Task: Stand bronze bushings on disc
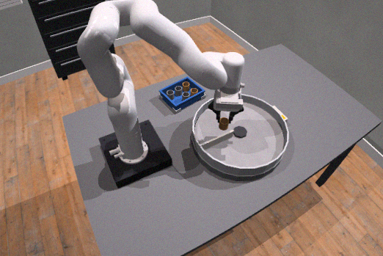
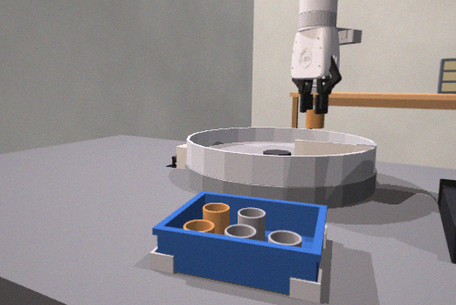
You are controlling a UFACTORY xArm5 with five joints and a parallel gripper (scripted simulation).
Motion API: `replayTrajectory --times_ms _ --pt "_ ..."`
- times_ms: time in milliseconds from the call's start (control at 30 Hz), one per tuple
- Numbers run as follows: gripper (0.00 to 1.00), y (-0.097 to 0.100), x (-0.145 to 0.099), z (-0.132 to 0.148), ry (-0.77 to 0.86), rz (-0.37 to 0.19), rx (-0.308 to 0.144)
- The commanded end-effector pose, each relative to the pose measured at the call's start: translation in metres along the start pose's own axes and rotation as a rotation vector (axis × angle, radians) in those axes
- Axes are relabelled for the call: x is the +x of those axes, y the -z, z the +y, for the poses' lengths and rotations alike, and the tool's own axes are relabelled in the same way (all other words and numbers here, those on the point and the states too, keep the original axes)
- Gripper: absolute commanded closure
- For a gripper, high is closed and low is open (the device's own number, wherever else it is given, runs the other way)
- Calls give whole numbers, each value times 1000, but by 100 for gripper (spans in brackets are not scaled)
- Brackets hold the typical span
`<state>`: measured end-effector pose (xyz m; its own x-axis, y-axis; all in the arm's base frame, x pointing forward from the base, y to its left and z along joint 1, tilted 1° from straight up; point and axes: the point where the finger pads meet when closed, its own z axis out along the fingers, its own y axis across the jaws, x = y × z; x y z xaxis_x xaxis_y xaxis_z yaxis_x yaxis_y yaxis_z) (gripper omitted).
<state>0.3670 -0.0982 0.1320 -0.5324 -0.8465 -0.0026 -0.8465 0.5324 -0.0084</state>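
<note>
My gripper [image 1: 224, 118] is shut on a bronze bushing [image 1: 223, 123] and holds it upright above the turntable's disc [image 1: 240, 139], left of the dark hub [image 1: 240, 131]. In the exterior view the gripper [image 2: 315, 104] holds the bushing [image 2: 314, 119] clear above the turntable rim [image 2: 279, 155]. The blue crate [image 1: 182, 92] holds two bronze bushings [image 2: 216, 216] [image 2: 198, 225] at one end and three steel bushings [image 2: 252, 219] [image 2: 239, 231] [image 2: 285, 238]; all stand upright.
A pale arm [image 1: 216, 139] lies on the disc from the hub to the rim. The turntable has a raised wall all round. My arm's black base [image 1: 133, 155] stands on the table left of the turntable. A black drawer cabinet [image 1: 67, 20] stands behind.
</note>
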Motion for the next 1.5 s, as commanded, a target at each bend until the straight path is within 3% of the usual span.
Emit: replayTrajectory --times_ms 0,200,433,1467 --pt "100 0 27 -31 4 1 -1" --pt "100 0 58 -60 4 2 -2" --pt "100 0 69 -71 4 2 -2" --pt "100 0 71 -73 4 2 -2"
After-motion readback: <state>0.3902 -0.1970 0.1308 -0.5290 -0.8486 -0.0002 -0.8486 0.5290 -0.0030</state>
